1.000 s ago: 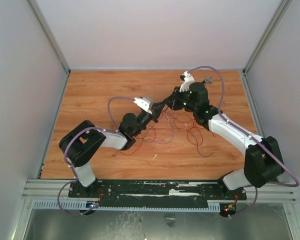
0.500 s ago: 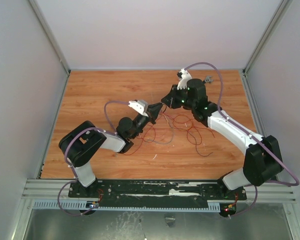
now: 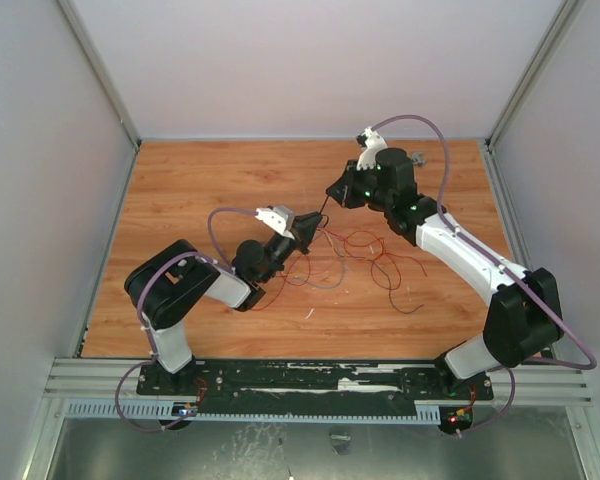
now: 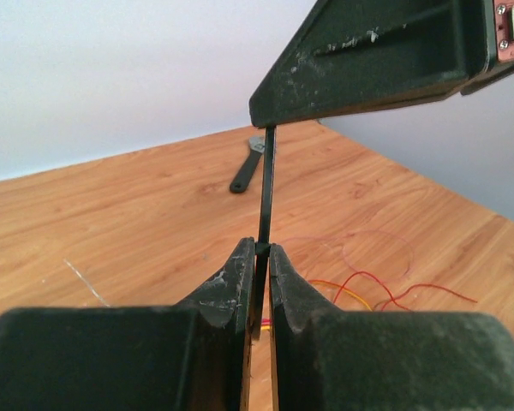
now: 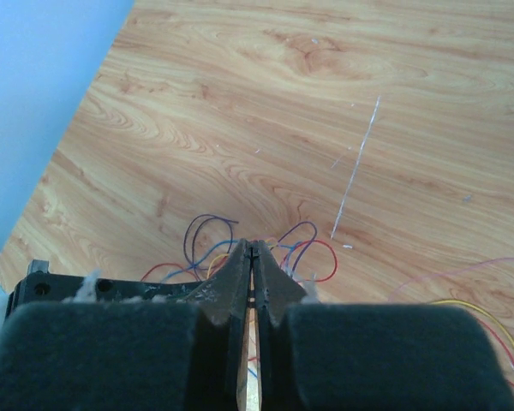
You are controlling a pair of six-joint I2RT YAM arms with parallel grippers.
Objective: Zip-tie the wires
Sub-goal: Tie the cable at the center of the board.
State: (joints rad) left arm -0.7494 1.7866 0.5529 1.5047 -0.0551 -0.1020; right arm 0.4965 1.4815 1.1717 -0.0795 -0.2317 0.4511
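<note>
The zip tie [image 4: 265,188], a thin black strip, spans the short gap between both grippers above the wooden table [image 3: 180,200]. My left gripper [image 4: 262,250] is shut on its lower end. The upper end disappears under the tip of my right gripper [image 4: 267,122], which is shut on it too. From above, the left gripper [image 3: 309,225] and right gripper [image 3: 332,194] sit mid-table with the zip tie [image 3: 323,210] between them. The wires [image 3: 370,250], thin red, blue, purple and yellow strands, lie loose on the table under and to the right of the grippers, also as wires [image 5: 313,253] below the right gripper [image 5: 254,248].
A short black tool with a grey head [image 4: 244,171] lies on the wood beyond the zip tie. A thin white scrap [image 5: 355,171] lies on the table. Grey walls close in the table on three sides. Purple cables [image 3: 430,140] loop over both arms.
The two grippers have drawn apart: the right one moved back and up, the left one slightly left. More of the zip tie now shows between them.
</note>
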